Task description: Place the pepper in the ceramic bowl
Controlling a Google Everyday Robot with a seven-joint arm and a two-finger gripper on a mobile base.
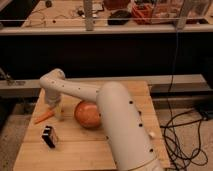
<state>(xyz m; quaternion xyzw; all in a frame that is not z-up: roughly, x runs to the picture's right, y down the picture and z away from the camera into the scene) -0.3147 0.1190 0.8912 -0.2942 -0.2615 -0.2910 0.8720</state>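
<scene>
Pepper (44, 117): small, slim, orange, tapered; lying flat on wooden surface (75, 150), slanted, left of ceramic bowl (89, 114) and apart from it. Bowl round, reddish-orange, approx mid-surface, nothing visible inside. Gripper (56, 112) pointing down btwn the two, just beside pepper's right end.

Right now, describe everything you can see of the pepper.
The pepper is small, slim, tapered and orange, rather like a carrot. It lies flat and slightly slanted on the wooden table, near the table's left edge, to the left of the ceramic bowl and apart from it. The gripper hangs right at the pepper's right end; whether they touch cannot be told.
</scene>
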